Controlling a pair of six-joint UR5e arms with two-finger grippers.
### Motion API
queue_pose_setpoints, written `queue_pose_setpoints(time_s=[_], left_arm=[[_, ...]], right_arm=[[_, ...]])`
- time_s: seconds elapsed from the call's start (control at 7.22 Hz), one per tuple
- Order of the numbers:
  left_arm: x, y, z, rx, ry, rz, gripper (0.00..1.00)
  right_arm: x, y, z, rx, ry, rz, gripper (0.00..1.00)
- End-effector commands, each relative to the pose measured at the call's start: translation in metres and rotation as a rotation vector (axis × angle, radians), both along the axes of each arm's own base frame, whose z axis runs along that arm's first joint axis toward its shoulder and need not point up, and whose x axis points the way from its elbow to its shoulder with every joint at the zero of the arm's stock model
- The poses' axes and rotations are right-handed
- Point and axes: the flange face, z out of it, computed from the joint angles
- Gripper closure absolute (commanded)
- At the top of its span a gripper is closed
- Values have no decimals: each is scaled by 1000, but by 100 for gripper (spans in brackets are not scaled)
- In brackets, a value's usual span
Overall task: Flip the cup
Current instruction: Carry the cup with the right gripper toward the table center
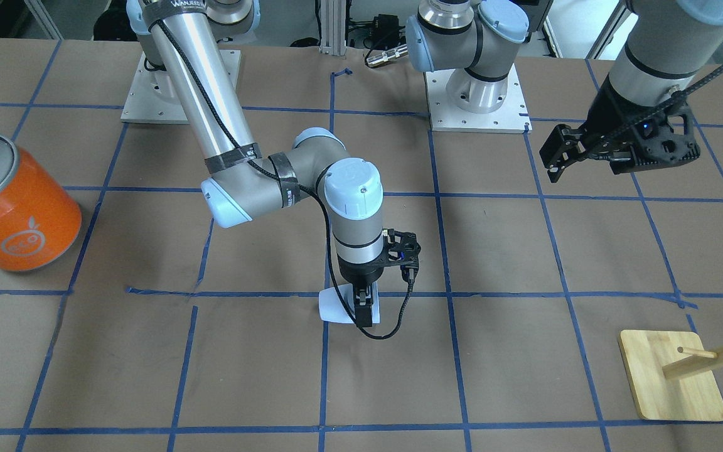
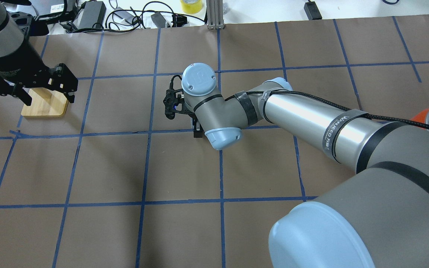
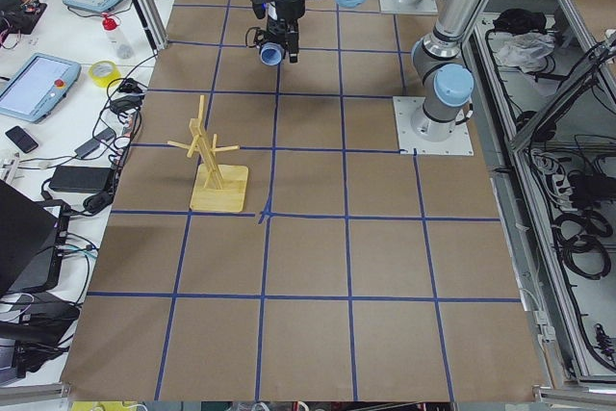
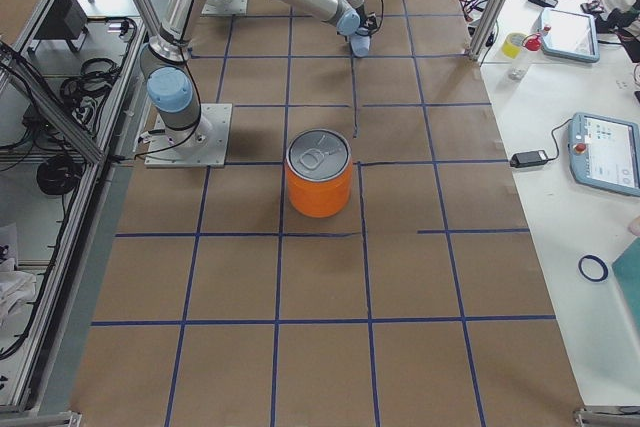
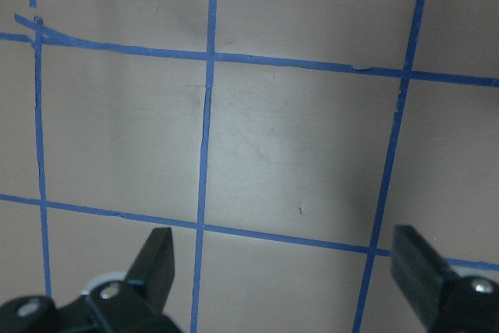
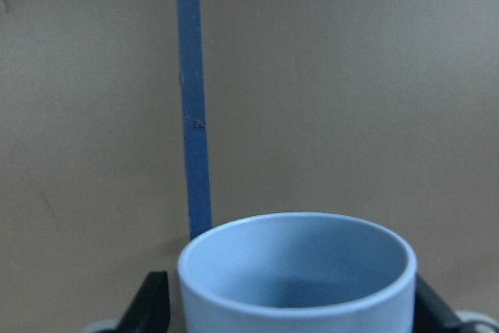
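The cup [image 1: 335,307] is a small pale lavender-blue tumbler near the table's middle, between the open fingers of my right gripper [image 1: 365,312]. The right wrist view shows its bluer inside and rim [image 6: 296,271] between the two fingers [image 6: 152,306]. It lies tilted on its side, low over the table; I cannot tell whether it touches. It also shows in the exterior left view [image 3: 272,53] and the exterior right view [image 4: 360,45]. In the overhead view the wrist hides it. My left gripper [image 1: 556,158] is open and empty, raised well away; the left wrist view shows its fingers [image 5: 160,263] apart.
A large orange can [image 1: 16,207] with a silver lid stands on the robot's right side of the table. A wooden peg stand [image 1: 672,376] stands on the robot's left side, under the left gripper [image 2: 32,93] in the overhead view. Blue tape lines grid the brown table.
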Motion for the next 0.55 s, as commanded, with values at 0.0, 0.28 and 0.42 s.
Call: queue_pose_setpoints(time_s=[0.0, 0.28, 0.42], left_arm=[[1, -5, -3, -4, -1, -3, 0], [0, -6, -4, 2, 7, -42, 0], [-5, -9, -6, -1, 14, -36, 0]], right_arm=[[-4, 2, 34, -29, -14, -9, 0], [-23, 3, 81, -24, -34, -56, 1], [-43, -2, 113, -40, -59, -111, 1]])
